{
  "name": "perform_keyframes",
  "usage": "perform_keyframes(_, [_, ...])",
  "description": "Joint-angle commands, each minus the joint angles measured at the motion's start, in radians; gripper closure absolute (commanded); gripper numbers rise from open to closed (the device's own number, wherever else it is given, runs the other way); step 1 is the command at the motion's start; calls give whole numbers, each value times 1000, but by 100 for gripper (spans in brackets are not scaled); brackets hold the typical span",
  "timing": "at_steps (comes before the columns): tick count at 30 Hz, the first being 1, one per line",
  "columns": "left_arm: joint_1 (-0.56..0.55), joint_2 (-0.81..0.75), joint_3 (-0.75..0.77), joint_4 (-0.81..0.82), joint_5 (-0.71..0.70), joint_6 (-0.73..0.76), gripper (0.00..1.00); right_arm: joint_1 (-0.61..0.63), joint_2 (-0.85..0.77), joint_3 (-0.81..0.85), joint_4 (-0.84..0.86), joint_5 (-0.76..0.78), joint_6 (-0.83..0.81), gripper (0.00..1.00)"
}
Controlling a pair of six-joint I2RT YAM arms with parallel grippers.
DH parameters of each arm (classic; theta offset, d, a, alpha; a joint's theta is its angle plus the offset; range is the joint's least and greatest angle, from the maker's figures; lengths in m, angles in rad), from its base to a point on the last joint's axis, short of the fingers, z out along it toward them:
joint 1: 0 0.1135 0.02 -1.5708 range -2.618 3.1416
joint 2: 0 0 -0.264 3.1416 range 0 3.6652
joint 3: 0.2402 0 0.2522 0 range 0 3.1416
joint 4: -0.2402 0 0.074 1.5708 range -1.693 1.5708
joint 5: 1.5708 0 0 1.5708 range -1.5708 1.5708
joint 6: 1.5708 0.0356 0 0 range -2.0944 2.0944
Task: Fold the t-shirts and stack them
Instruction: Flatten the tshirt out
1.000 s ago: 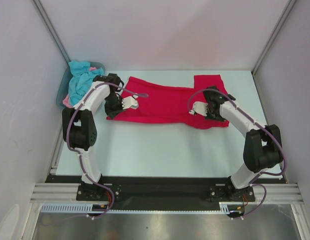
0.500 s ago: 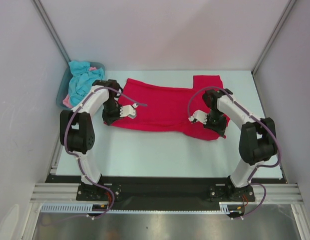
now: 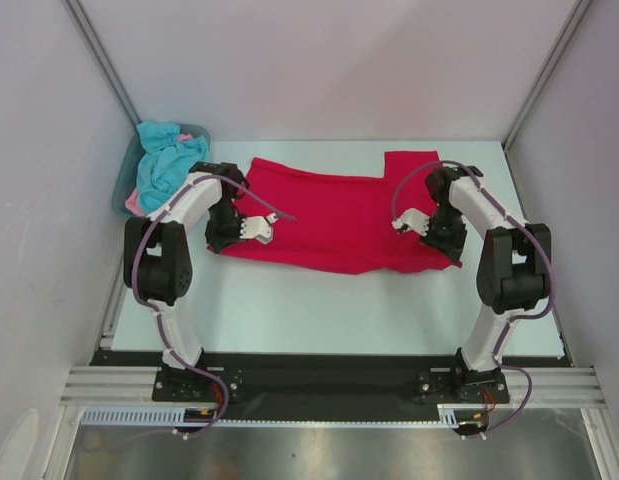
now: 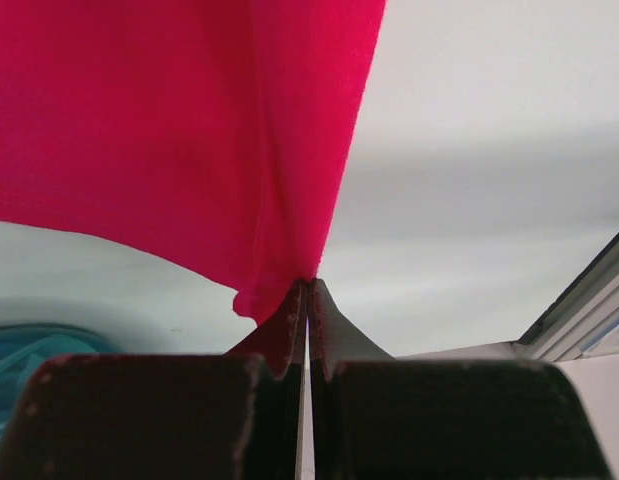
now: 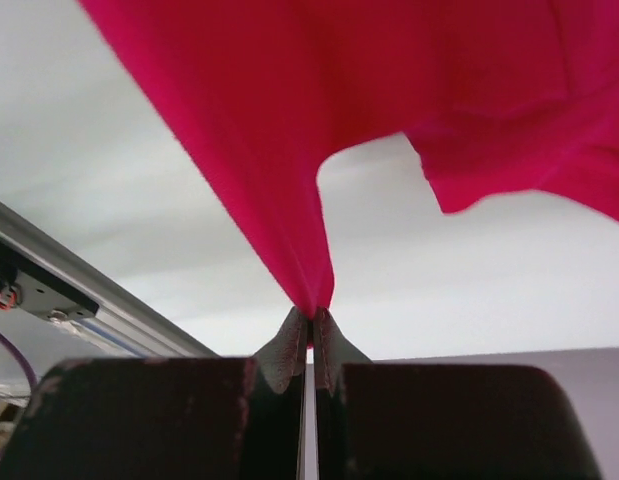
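The right gripper has shifted toward the near side, spreading the red t-shirt across the far table; its jaws and the left gripper's clamp the cloth's edge, with the tub of turquoise t-shirts against the left wall

In the top view, the left gripper and right gripper cover the parts of the red t-shirt that they pinch. Both wrist views cut this shirt off at the upper edge. At far left, the turquoise t-shirt hides most of the tub. Only a sliver of the pink t-shirt shows.
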Motion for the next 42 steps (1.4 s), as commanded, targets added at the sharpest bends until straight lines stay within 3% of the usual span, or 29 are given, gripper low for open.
perform_keyframes(1, [-14,25,15,-36,-20,58,100,50,10,-37,-184,1,-83,100])
perform_keyframes(9, [-35,79,24,-36,-58,106,100,142,-56,-240,-104,106,-187,100])
perform_keyframes(20, [-72,87,-2,-36,-76,155,100,168,-173,-439,-59,261,-323,100])
perform_keyframes(31, [-121,74,-65,-41,-124,215,100,239,-176,-447,-55,222,-315,100])
perform_keyframes(33, [-121,74,-57,-41,-127,198,100,242,-173,-417,-35,209,-305,91])
perform_keyframes(34, [-120,74,-39,-42,-127,190,97,240,-175,-401,-26,199,-301,74])
perform_keyframes(37, [-111,51,2,-44,-130,191,91,225,-185,-326,-24,160,-288,44])
perform_keyframes(42, [-89,31,153,-46,-87,161,81,196,-199,-187,65,102,-264,40])
